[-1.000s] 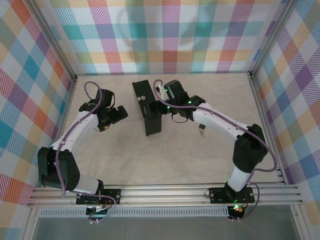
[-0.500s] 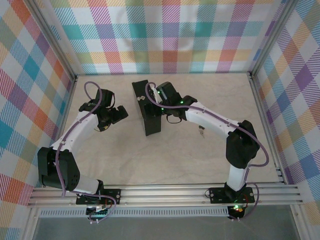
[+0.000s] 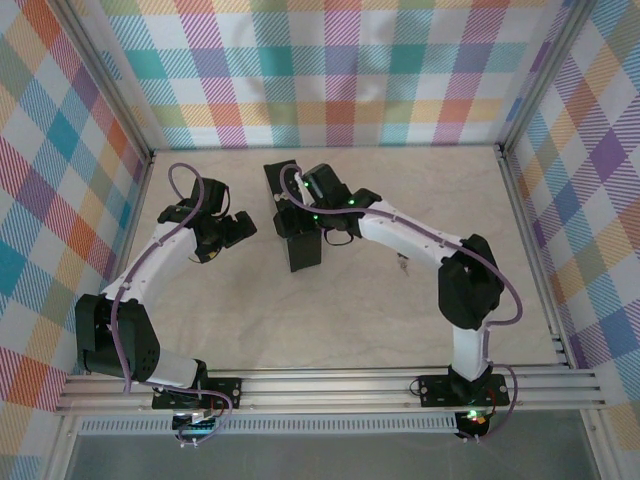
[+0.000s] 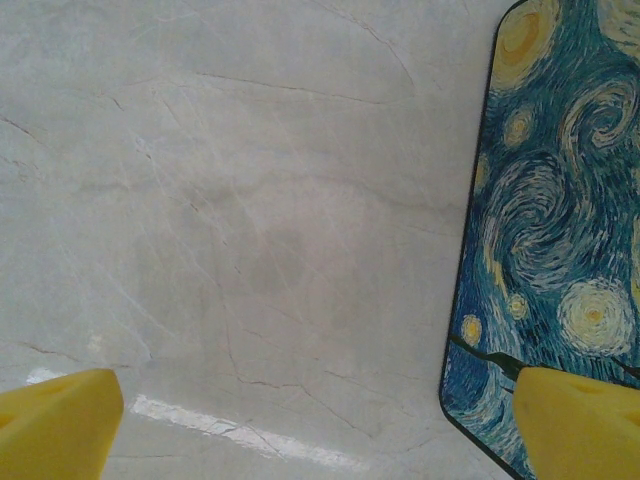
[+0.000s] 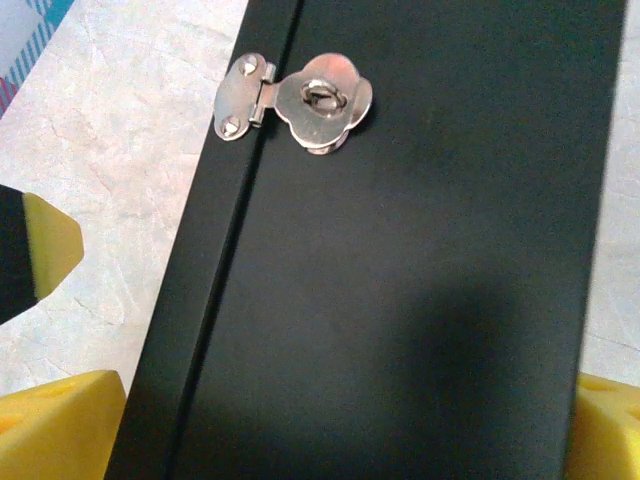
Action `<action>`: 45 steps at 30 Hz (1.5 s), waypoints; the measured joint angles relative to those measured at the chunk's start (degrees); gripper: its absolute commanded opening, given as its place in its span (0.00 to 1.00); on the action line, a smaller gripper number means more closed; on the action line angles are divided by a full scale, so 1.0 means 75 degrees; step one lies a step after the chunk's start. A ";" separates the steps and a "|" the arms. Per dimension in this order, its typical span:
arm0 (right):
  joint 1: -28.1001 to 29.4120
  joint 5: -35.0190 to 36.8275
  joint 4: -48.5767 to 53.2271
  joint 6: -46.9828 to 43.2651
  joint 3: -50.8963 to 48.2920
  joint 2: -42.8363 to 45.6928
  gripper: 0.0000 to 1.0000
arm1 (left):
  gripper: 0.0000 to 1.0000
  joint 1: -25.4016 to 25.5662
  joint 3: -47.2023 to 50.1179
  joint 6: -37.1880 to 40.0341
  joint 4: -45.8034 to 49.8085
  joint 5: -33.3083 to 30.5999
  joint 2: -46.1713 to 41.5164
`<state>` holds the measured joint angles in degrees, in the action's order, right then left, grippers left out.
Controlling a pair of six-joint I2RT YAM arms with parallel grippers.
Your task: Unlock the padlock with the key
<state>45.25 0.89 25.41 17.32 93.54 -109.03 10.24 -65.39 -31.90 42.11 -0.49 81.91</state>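
Observation:
The tin box (image 3: 303, 250) stands on edge mid-table, its black latch side up. My right gripper (image 3: 298, 208) hovers open over that side. In the right wrist view the yellow fingertips (image 5: 58, 428) straddle the black box (image 5: 400, 280) below its silver hasp (image 5: 300, 100), which carries no padlock. My left gripper (image 3: 228, 232) is open to the box's left, over bare table (image 4: 250, 250), and its view shows the box's blue swirl-painted face (image 4: 560, 230). A tiny silvery thing (image 3: 403, 265) lies right of the box; I cannot tell whether it is the key or the padlock.
Plaid walls and aluminium rails (image 3: 330, 385) enclose the marble-look table (image 3: 330, 320). The right arm (image 3: 420, 240) arcs across the table from its base at the near right. Open floor lies between the box and the near rail.
The right arm has swung left, carrying its open gripper from the box's right side to above it. The left arm and the box have not moved.

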 measured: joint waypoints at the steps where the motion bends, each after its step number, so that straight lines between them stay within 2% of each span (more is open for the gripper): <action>1: 0.0023 0.0035 0.0000 0.0003 0.0003 0.0000 1.00 | 0.99 0.0000 0.0000 0.0000 0.0000 0.0000 0.0000; 6: 0.0064 0.0172 0.0087 0.0003 0.0044 -0.0006 0.99 | 0.99 0.0000 0.0000 0.0000 0.0000 0.0079 0.0000; 14: -0.0067 -0.0006 -0.0326 0.0516 -0.0329 0.0134 0.92 | 0.96 0.0000 0.0000 0.0070 0.0122 0.0105 -0.0070; 20: -0.0807 -0.1209 -0.1909 0.1786 -0.1909 0.0921 0.92 | 0.94 0.0154 -0.0163 0.0242 0.0431 0.0050 -0.0350; 27: -0.1772 -0.2661 -0.4016 0.3296 -0.3888 0.1652 0.94 | 0.93 0.0842 -0.0708 0.0289 0.0405 0.0326 -0.0248; 34: -0.2226 -0.3643 -0.5756 0.4208 -0.5441 0.1853 0.96 | 0.94 0.1629 -0.1326 0.0047 0.0128 0.0455 0.0997; 39: -0.2308 -0.3911 -0.6140 0.4415 -0.6190 0.1839 0.97 | 0.94 0.1682 -0.1711 -0.0256 -0.0125 0.0361 0.1932; 45: -0.2503 -0.4156 -0.6510 0.4424 -0.6365 0.1649 0.98 | 0.93 0.1684 -0.2206 -0.0350 -0.0388 0.0312 0.2786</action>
<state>26.48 -30.28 -23.42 50.50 45.80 -96.66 22.87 -81.93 -34.52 39.20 1.85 102.80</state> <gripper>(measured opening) 0.975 0.935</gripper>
